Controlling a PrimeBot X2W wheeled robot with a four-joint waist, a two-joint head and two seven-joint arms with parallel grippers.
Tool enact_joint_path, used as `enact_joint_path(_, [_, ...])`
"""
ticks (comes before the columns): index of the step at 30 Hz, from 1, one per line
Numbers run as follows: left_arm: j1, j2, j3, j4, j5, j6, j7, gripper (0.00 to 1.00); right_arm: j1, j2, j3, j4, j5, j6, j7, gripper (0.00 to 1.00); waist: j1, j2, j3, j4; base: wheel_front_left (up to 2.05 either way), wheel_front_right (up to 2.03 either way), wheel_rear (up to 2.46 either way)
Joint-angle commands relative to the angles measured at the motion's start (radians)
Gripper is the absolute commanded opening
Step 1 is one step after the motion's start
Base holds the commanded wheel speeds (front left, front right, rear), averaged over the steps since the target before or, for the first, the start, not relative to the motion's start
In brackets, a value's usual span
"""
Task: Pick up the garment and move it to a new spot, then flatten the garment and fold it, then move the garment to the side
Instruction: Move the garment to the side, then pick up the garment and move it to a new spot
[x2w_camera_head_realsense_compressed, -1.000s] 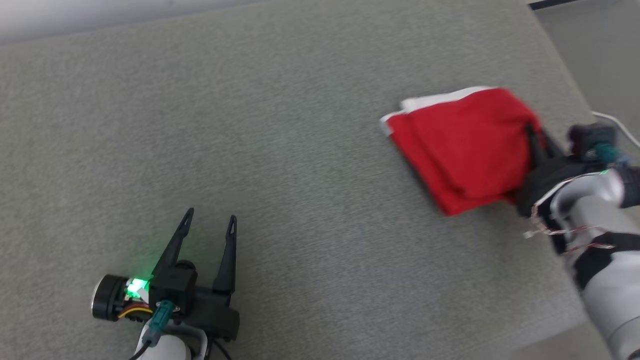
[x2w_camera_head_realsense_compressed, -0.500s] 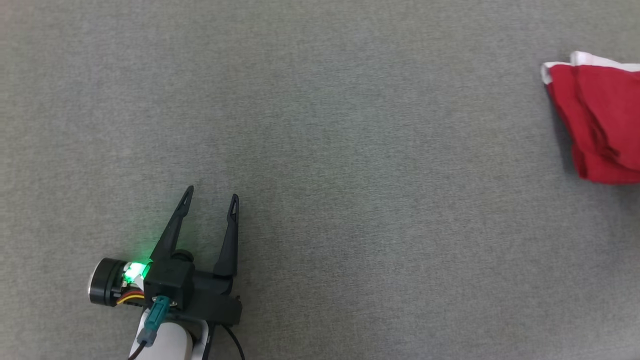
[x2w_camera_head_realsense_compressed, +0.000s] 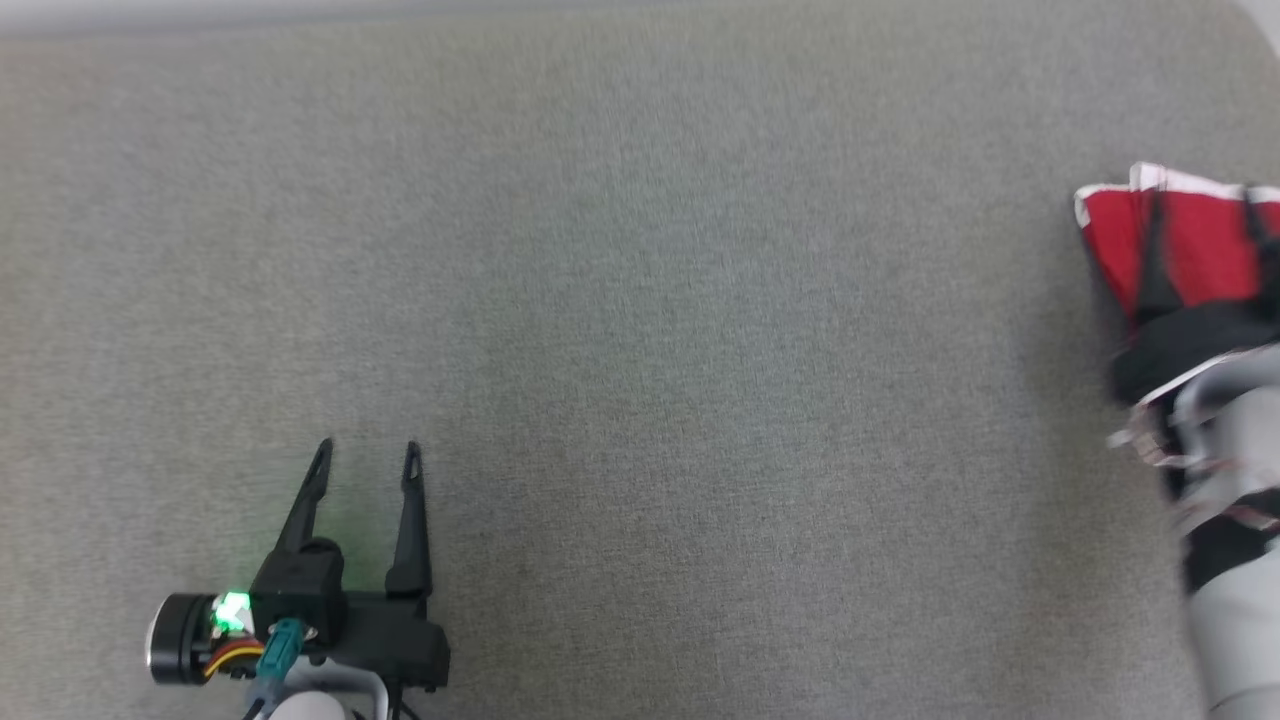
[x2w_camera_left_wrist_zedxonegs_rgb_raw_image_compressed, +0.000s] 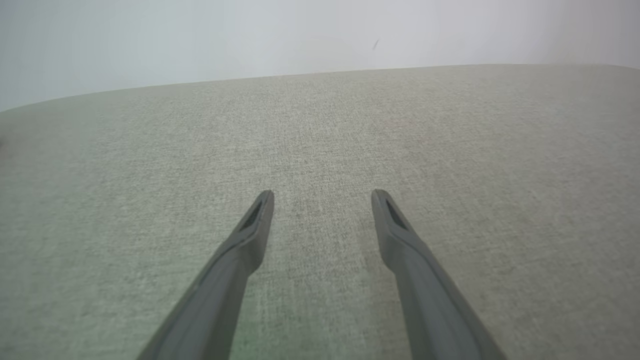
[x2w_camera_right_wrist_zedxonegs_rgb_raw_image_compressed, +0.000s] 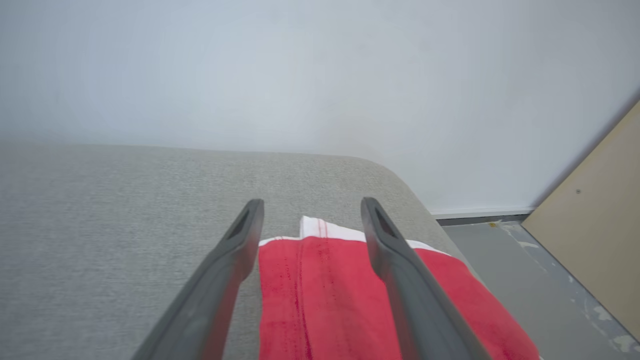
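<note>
Folded red garment (x2w_camera_head_realsense_compressed: 1105, 235) lies at the counter's (x2w_camera_head_realsense_compressed: 640, 300) 3 o'clock edge, right gripper (x2w_camera_right_wrist_zedxonegs_rgb_raw_image_compressed: 311, 204) spread above it, left gripper (x2w_camera_head_realsense_compressed: 367, 450) spread at 7 o'clock. Soft, light, probably floppy: best pinched along a folded edge.

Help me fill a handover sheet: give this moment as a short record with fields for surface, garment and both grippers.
surface: grey woven fabric
garment: red with a white edge, folded, lying near the surface's right edge
right gripper: open, fingers spread above the garment; contact unclear
left gripper: open, over bare surface, well apart from the garment
</note>
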Motion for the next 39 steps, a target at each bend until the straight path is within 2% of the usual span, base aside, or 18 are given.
enact_joint_path(1, [0.017, -0.003, 0.005, 0.000, -0.002, 0.004, -0.002, 1.00, 0.035, 0.022, 0.014, -0.022, 0.023, -0.002, 0.000, 1.00, 0.0000, -0.0001, -0.051, 0.021, 0.00, 0.00, 0.00])
enact_joint_path(4, [0.039, -0.006, 0.023, 0.007, -0.005, 0.007, -0.002, 1.00, 0.109, 0.100, 0.080, -0.093, 0.066, -0.002, 0.000, 1.00, 0.0000, -0.0001, -0.086, 0.043, 0.00, 0.00, 0.00])
enact_joint_path(8, [0.061, -0.012, 0.041, 0.014, -0.015, 0.011, -0.002, 1.00, 0.229, 0.170, 0.144, -0.178, 0.101, -0.002, 0.000, 1.00, 0.0000, -0.0001, -0.129, 0.088, 0.00, 0.00, 0.00])
enact_joint_path(14, [0.110, -0.016, 0.071, 0.027, -0.031, 0.013, -0.002, 1.00, 0.392, 0.226, 0.235, -0.267, 0.119, -0.002, 0.000, 1.00, 0.0000, -0.0001, -0.195, 0.134, 0.00, 0.00, 0.00])
enact_joint_path(26, [0.204, -0.018, 0.102, 0.035, -0.057, 0.017, -0.002, 1.00, 0.608, 0.263, 0.243, -0.403, 0.172, -0.002, 0.000, 1.00, 0.0000, -0.0001, -0.336, 0.162, 0.00, 0.00, 0.00])
enact_joint_path(39, [0.244, -0.018, 0.124, 0.025, -0.064, 0.016, -0.002, 1.00, 0.654, 0.264, 0.287, -0.449, 0.200, -0.002, 0.000, 1.00, 0.0000, -0.0001, -0.364, 0.143, 0.00, 0.00, 0.00])
